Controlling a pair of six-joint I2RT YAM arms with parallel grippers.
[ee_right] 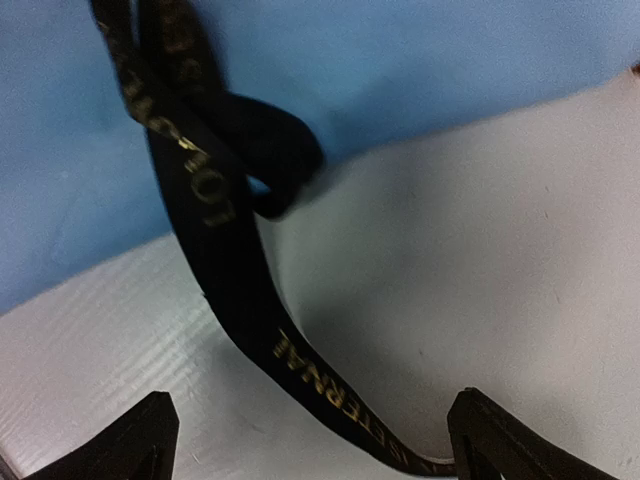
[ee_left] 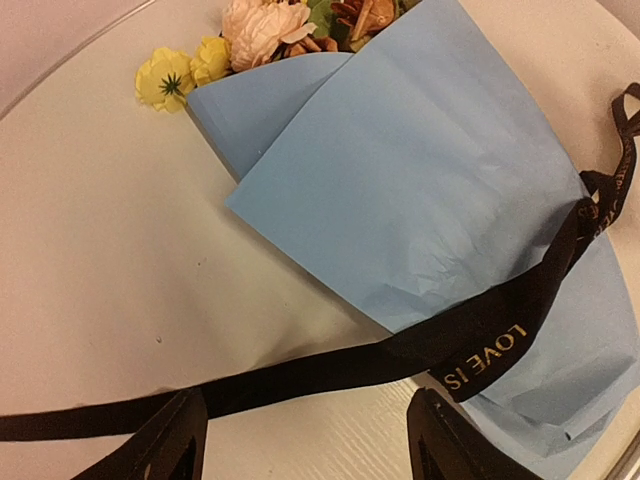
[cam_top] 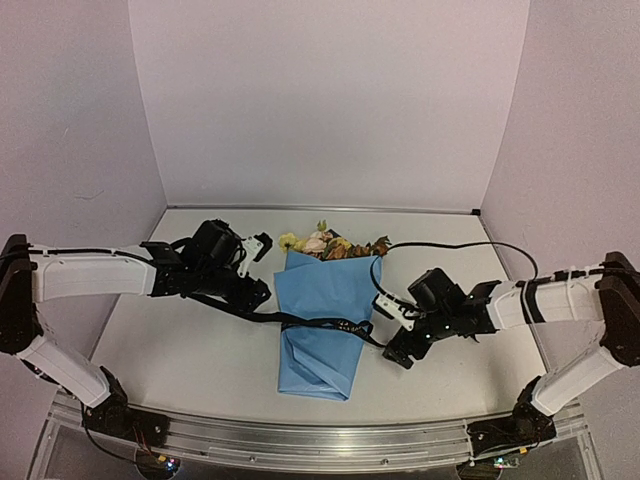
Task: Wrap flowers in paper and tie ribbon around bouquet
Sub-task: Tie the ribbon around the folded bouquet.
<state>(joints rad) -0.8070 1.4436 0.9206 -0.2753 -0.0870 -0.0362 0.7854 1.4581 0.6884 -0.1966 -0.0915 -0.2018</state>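
Observation:
The bouquet lies in the middle of the table, its light-blue paper [cam_top: 318, 325] wrapped as a cone. The flowers [cam_top: 332, 243], yellow, pink and orange, show at the far end. A black ribbon [cam_top: 322, 323] with gold lettering crosses the cone's waist. My left gripper [cam_top: 262, 270] stands open just left of the cone. In the left wrist view the ribbon [ee_left: 330, 365] runs across in front of its gripper [ee_left: 305, 440], unpinched. My right gripper [cam_top: 391, 332] is open to the right of the cone. A loose ribbon [ee_right: 230, 270] end lies on the table between that gripper's [ee_right: 310, 440] jaws, below a looped crossing.
A thin black cable [cam_top: 450, 245] arcs over the table from the right arm toward the flowers. White walls close in the table at the back and sides. A metal rail [cam_top: 320, 440] runs along the near edge.

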